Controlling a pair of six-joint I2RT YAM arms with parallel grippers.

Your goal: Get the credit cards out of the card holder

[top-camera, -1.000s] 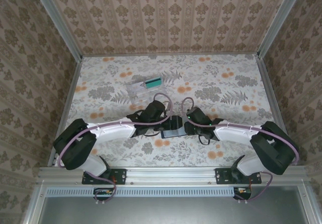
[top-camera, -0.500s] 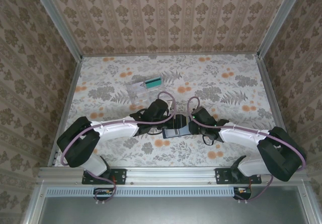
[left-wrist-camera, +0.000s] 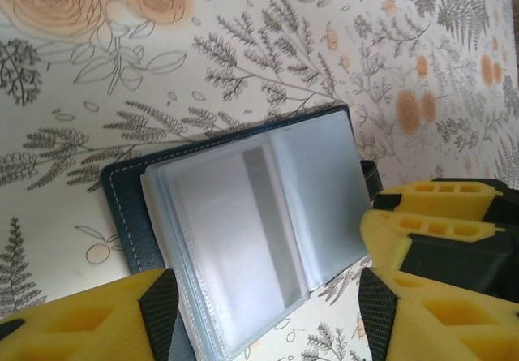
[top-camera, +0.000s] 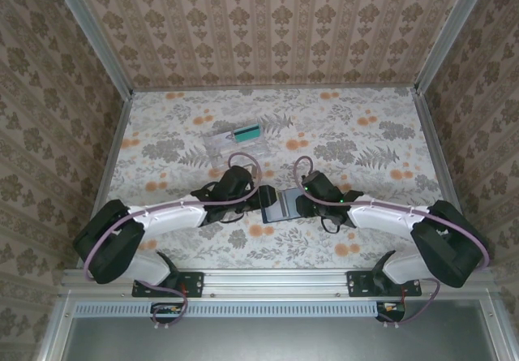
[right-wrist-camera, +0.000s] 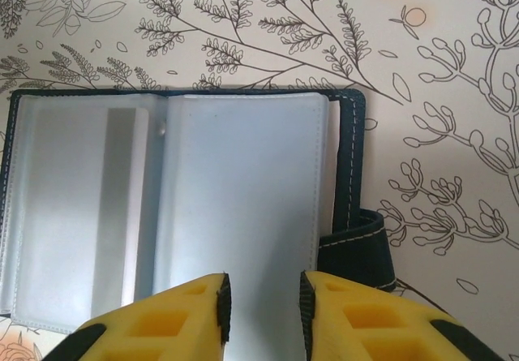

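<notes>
Starting from the left, we see the left arm [top-camera: 174, 212] stretched low across the floral table [top-camera: 162, 126] toward the middle. Beyond it, nearer the far wall, a clear box [top-camera: 220, 144] lies with a teal card [top-camera: 246, 132] at its right end, well apart from both arms. The left gripper [left-wrist-camera: 268, 316] has its jaws spread wide, one on each side of the near edge of the card holder [left-wrist-camera: 130, 207], and they clamp nothing. The card holder lies open and flat in the middle of the table, between the two grippers, with its dark cover underneath and its clear sleeves fanned upward. Inside one sleeve sits a pale card [left-wrist-camera: 227, 231] with a grey stripe. At the holder's right edge, just beside the strap [right-wrist-camera: 357, 243], the right gripper [right-wrist-camera: 261, 308] has its jaws nearly together. A sleeve's edge runs into the narrow gap, and we cannot tell whether they pinch it.
</notes>
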